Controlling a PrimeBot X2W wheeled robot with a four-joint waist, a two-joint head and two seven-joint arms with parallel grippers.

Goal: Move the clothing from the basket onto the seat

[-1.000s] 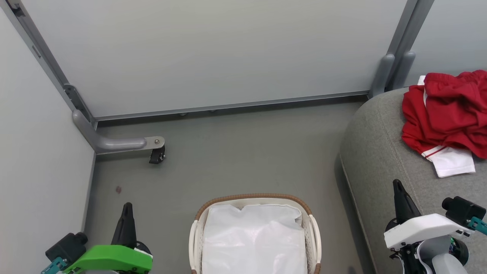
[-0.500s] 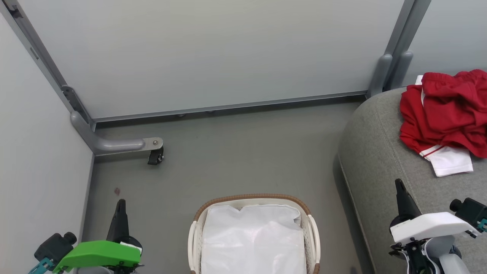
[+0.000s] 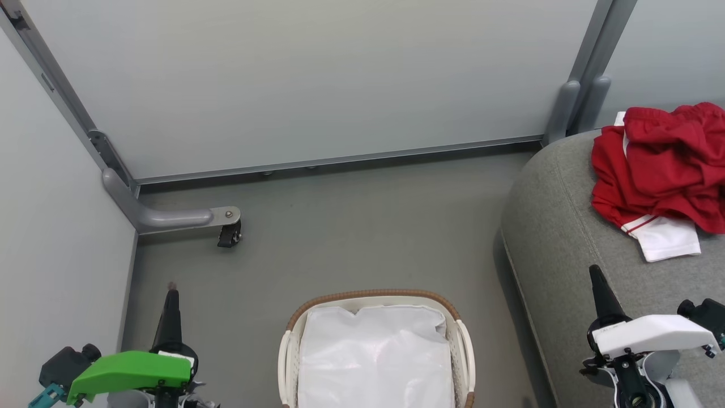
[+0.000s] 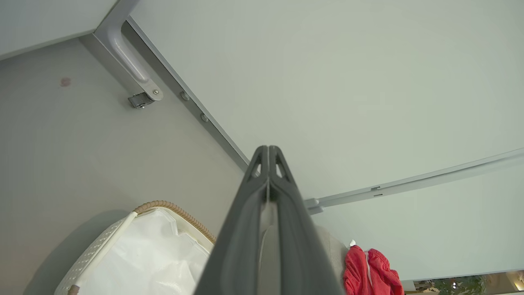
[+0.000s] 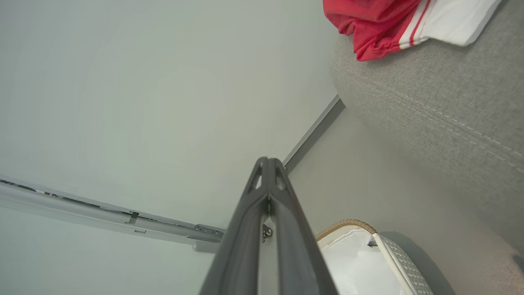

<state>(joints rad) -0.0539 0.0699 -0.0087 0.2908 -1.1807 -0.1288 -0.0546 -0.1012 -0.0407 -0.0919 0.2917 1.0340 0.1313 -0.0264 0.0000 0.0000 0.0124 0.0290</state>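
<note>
Head view. The clothing (image 3: 660, 170) is a red heap with one white sleeve end and striped trim hanging toward the near side. It lies on the seat (image 3: 566, 238), at the far end close to the wall panel (image 3: 317, 79). It is bunched and creased, not spread flat.

The basket (image 3: 374, 296) stands on the floor (image 3: 351, 226) at bottom centre, left of the seat's rounded edge and apart from it. Inside is the glossy white liner sheet (image 3: 376, 357), crumpled (the basket's near part is cut off by the picture's edge). A small black caster (image 3: 229, 233) on a grey bracket sits at the far left corner of the floor.

The left gripper (image 3: 170, 292), under a green cover at lower left, hangs over the floor to the basket's left, well apart from it. It is clenched and empty. In the left wrist view its dark fingers (image 4: 249, 229) meet along a thin seam right up to the tip. That view has the basket's woven rim (image 4: 176, 209) at lower left and a bit of red clothing (image 4: 368, 270) at lower right.

The right gripper (image 3: 595, 271), under a white housing at lower right, is over the near part of the seat. Its tip points toward the clothing but is well short of it. It is also clenched, grasping nothing. In the right wrist view its fingers (image 5: 249, 237) are pressed to a line, with the clothing (image 5: 368, 24) at top right on the grey cushion (image 5: 430, 94).
</note>
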